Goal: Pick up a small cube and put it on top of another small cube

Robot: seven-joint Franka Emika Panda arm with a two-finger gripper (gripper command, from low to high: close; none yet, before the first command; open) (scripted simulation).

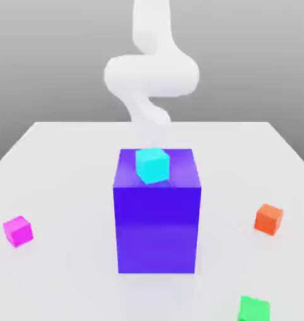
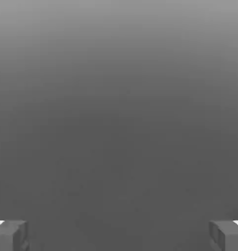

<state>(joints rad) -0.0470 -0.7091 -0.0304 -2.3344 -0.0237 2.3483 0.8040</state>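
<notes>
The small magenta-pink cube rests on the white table at the exterior view's left, apart from everything else. A small cyan cube sits on top of the big blue block in the middle. The white arm rises behind the blue block, far from the pink cube. In the hand view my gripper is open: its two grey fingertips stand wide apart with nothing between them, facing plain grey background.
An orange cube lies on the table at the exterior view's right. A green cube sits near the front edge, right of the blue block. The tall blue block stands between the arm and the front of the table.
</notes>
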